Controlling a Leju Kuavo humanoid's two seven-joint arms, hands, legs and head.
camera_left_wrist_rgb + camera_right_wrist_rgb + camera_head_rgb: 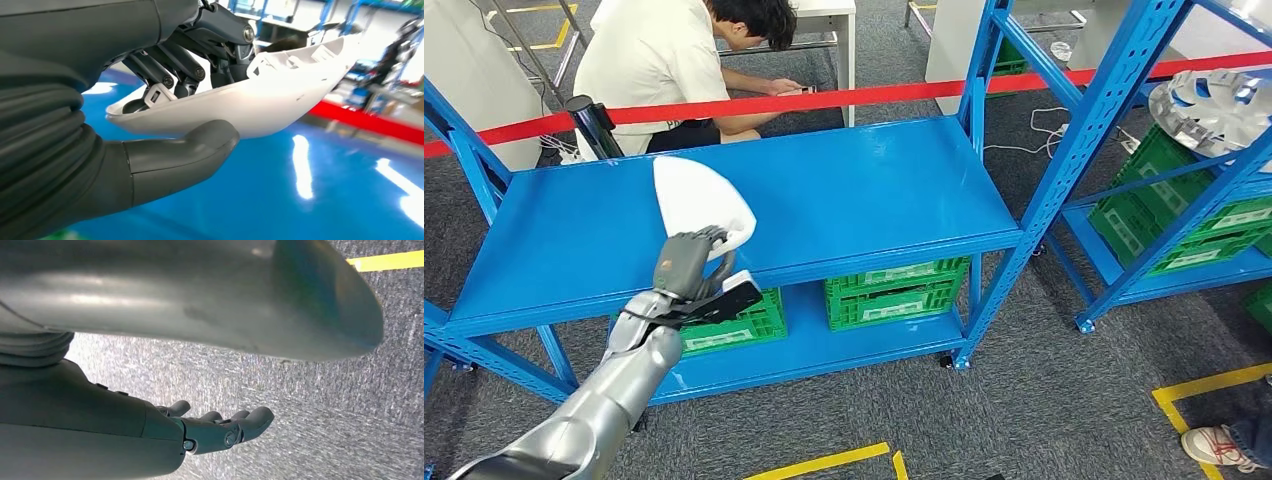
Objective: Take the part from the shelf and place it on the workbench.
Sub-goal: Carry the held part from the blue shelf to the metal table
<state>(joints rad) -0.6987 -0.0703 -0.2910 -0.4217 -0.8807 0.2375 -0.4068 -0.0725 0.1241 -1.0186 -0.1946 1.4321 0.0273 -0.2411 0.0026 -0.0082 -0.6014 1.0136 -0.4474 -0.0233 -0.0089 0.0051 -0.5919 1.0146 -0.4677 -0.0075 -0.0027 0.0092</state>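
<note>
**Part's in the left hand, over the blue shelf board**

Part [699,203] first, from the head view: it's a white, smooth plastic shell, kind of teardrop-shaped with a rounded wide end and a pointy top. The left hand [689,262] has its fingers wrapped over the lower edge. It sits above the near-left bit of the blue shelf [874,200], which is glossy painted metal. Can't tell from here whether it's touching the board or just lifted. Green slatted crates [899,290] sit on the lower level, a red tape barrier runs across behind, and a person is crouched beyond it. My read: this is the pick-up or carry step, and the workbench isn't anywhere I can identify, so the next move probably calls for backing away from the shelf and turning without loosening the grip.

Left wrist view: thick grey thumb [185,155] pressed under the shell, dark fingers [170,67] hooked inside the hollow. The part [260,107] is thin-walled with little moulded ribs and clips inside. Looks light but slippery.

Right wrist view: right hand [220,427] hangs over speckled grey carpet, fingers loosely curled and slightly apart, holding nothing.
</note>
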